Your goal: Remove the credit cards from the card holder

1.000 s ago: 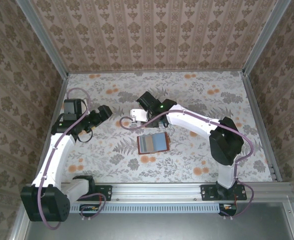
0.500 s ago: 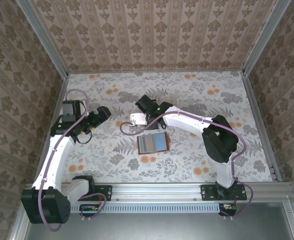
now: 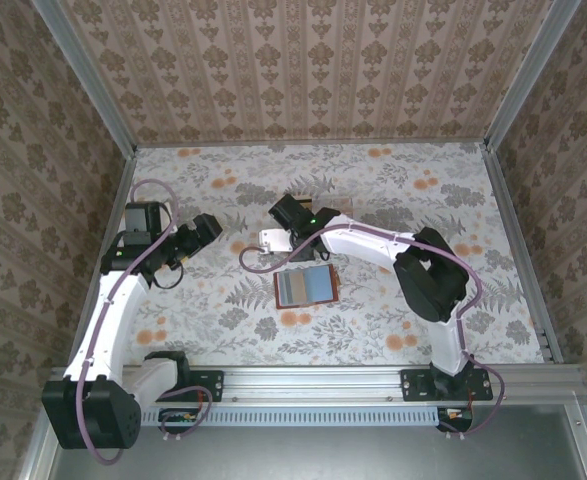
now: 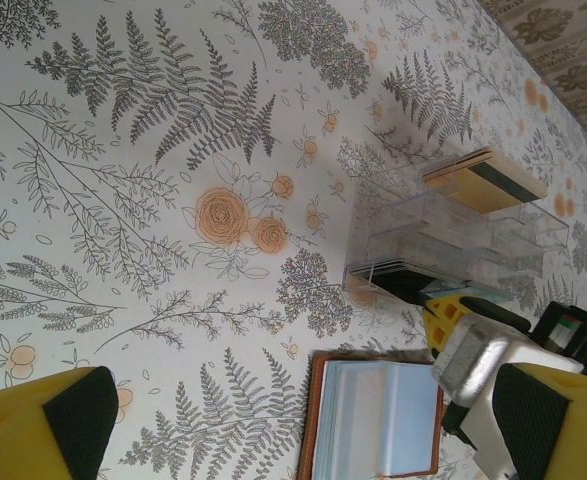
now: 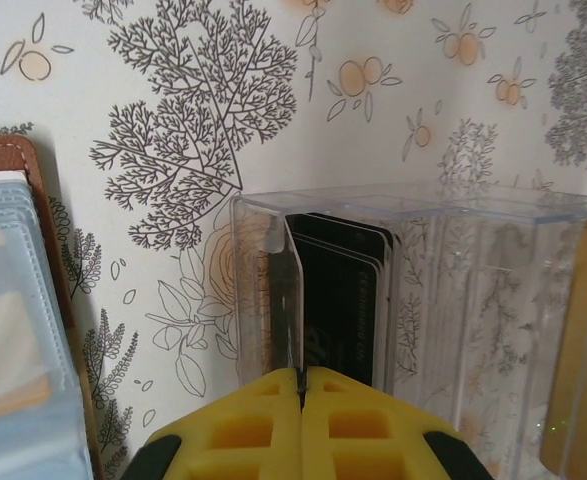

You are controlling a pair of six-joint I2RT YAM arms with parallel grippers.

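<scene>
The card holder (image 3: 304,287) lies open and flat on the floral tabletop (image 3: 473,190), near the middle, with its blue-grey slots facing up. From above, its long axis runs left to right, with the right end tipped slightly toward the far wall. A reddish-brown rim shows along its left edge.

The right arm (image 3: 373,243) reaches over the holder's far side. We see the right jaws pressed together in the wrist view, their yellow fingertips (image 5: 263,400) meeting just in front of the end compartment of a clear plastic box (image 5: 453,300). That compartment holds black cards (image 5: 338,300) standing on edge. We cannot tell whether anything thin is pinched between the fingertips. In that view the holder sits at the left edge, beside the box and not touching it.

The left arm (image 3: 113,300) is over the left side of the tabletop. The left jaws stand wide open and hold nothing, aimed toward the holder and well apart from it. In the left wrist view the holder sits low in the frame between the two fingers (image 4: 48,425). The box is beyond it, with a tan card (image 4: 483,180) in its far end.
</scene>
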